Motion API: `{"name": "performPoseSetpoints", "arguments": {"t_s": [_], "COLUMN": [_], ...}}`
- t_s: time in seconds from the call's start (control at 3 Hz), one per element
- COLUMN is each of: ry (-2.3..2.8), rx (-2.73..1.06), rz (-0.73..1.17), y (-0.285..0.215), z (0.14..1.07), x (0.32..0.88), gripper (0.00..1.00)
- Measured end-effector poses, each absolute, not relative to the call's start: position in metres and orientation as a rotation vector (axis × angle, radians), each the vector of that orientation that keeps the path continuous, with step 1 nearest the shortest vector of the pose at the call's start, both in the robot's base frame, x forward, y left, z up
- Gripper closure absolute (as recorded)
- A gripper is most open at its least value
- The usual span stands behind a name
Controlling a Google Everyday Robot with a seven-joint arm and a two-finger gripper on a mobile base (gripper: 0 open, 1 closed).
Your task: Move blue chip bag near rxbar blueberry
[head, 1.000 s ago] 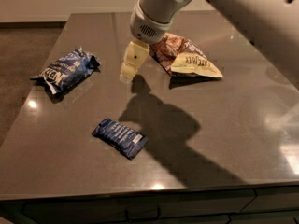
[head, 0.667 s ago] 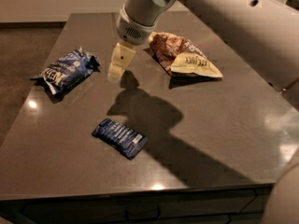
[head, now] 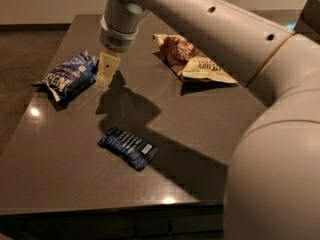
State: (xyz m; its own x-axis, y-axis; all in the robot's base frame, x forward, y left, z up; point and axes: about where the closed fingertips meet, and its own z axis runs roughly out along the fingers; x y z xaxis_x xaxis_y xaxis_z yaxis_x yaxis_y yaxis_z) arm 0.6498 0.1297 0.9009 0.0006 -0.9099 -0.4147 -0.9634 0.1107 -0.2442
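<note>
Table (head: 215,129): dark grey-brown, smooth, faintly glossy, viewed from above at an angle; two small glints of light are noted on it, one by the left edge and one by the near edge. Blue bag (head: 70,76): puffy wrinkled foil with white lettering and pale crimped ends, laid flat near the left edge of the table, its length running from lower left to upper right in the view. Bar (head: 128,148): small, flat, dark blue, marked with pale lines of text and a white patch toward its right end; laid flat and diagonally on the near part of the table, well apart from the blue bag, nearer the viewer and to its right. Brown bag (head: 192,59): brown and cream with dark lettering, laid flat on the far right part of the table, well apart from both other items. Gripper (head: 106,71): cream-coloured, hung below a pale grey wrist collar, pointed downward and placed just beside the upper right end of the blue bag; contact between the two cannot be determined. Whether the gripper is open or closed cannot be told from this view; nothing is seen to be held by it. Arm (head: 200,19): pale grey, dotted with small round holes, stretched from the lower right across the top of the view; the near right corner of the table is hidden by its large lower segment. Shadow (head: 125,109): cast on the table between the gripper and the bar.
</note>
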Motion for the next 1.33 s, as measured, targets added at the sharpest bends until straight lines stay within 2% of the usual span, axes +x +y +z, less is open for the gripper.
{"name": "performPoseSetpoints", "arguments": {"t_s": [0.33, 1.33], "ry": [1.869, 1.839], "rx": [-1.928, -2.015], "rz": [0.111, 0.110], "y": [0.185, 0.204], "z": [0.888, 0.870], "x": [0.666, 0.677], "gripper": [0.00, 0.00]}}
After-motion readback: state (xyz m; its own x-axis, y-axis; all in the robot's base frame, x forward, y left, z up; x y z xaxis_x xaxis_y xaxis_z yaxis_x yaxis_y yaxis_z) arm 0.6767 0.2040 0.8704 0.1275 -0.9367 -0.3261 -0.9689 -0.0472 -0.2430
